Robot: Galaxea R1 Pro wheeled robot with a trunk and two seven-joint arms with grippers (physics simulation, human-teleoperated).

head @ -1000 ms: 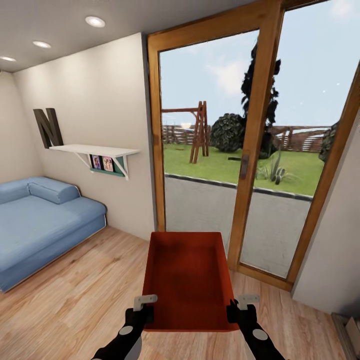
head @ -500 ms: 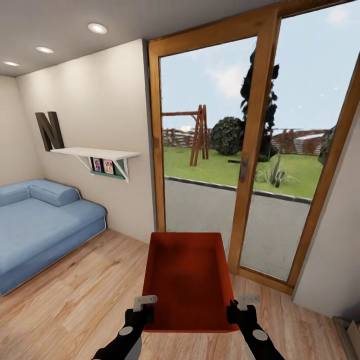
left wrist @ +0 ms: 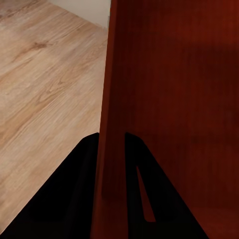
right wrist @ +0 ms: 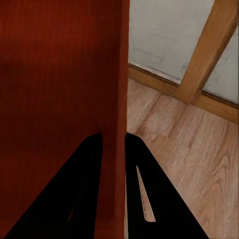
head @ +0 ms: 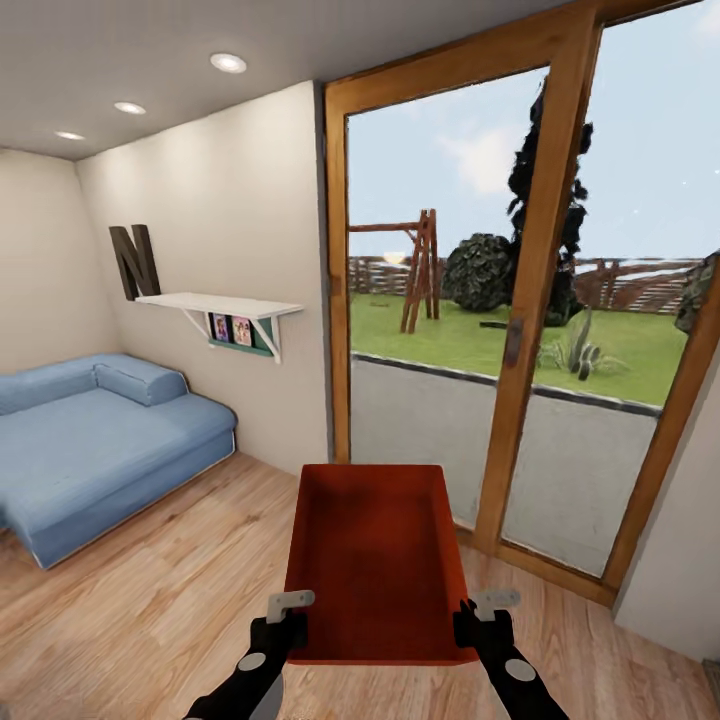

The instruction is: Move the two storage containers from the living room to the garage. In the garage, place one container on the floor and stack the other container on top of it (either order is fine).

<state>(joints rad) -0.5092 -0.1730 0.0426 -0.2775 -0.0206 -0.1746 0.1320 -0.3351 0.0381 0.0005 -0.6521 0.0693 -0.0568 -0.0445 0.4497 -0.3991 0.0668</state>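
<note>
While both grippers, left [head: 290,612] and right [head: 482,610], clamp its side walls, container [head: 376,560] runs lengthwise straight ahead toward glass doors [head: 520,340].

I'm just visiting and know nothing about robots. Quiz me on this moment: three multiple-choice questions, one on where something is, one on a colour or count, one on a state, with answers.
1. Where is the blue sofa?
A. Against the wall, at the robot's left
B. Outside on the lawn
C. Under the glass doors

2. How many ceiling lights show in the head view?
A. One
B. Three
C. Six

3. How is the storage container held?
A. Resting on the wood floor
B. By one gripper alone
C. By both grippers, one on each side wall

Answers:
1. A: it sits below the white shelf, left of the doors.
2. B: three round lights dot the ceiling.
3. C: the left gripper and the right gripper each straddle a thin wall.
</note>
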